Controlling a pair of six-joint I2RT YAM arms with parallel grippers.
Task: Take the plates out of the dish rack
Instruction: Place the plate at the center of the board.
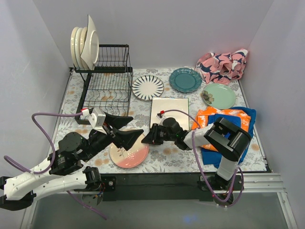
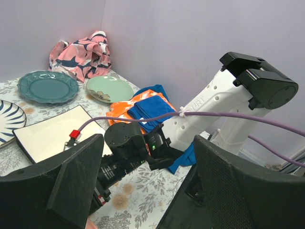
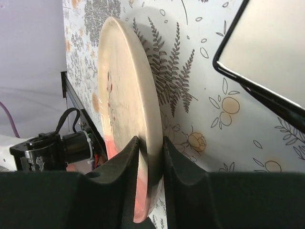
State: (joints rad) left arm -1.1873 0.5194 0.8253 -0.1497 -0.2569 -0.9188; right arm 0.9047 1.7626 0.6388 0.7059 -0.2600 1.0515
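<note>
The black wire dish rack [image 1: 107, 81] stands at the back left, with several cream plates [image 1: 85, 45] upright on its top tier. A cream and pink plate [image 1: 129, 153] [image 3: 128, 95] lies on the table near the front. My right gripper [image 1: 145, 138] [image 3: 150, 148] reaches left, low over the table, and is shut on this plate's right rim, one finger on each face. My left gripper [image 1: 137, 125] [image 2: 147, 191] hovers open high above the same plate with nothing between its fingers. A square cream plate [image 1: 170, 110] [image 2: 52, 136] [image 3: 271, 52] lies behind it.
A black-striped plate [image 1: 147, 87], a teal plate [image 1: 185, 79] [image 2: 47, 87] and a pale green plate [image 1: 218, 96] [image 2: 109, 89] lie at the back. A pink patterned cloth [image 1: 223, 66] sits in the back right corner. An orange and blue cloth [image 1: 228, 121] lies under the right arm.
</note>
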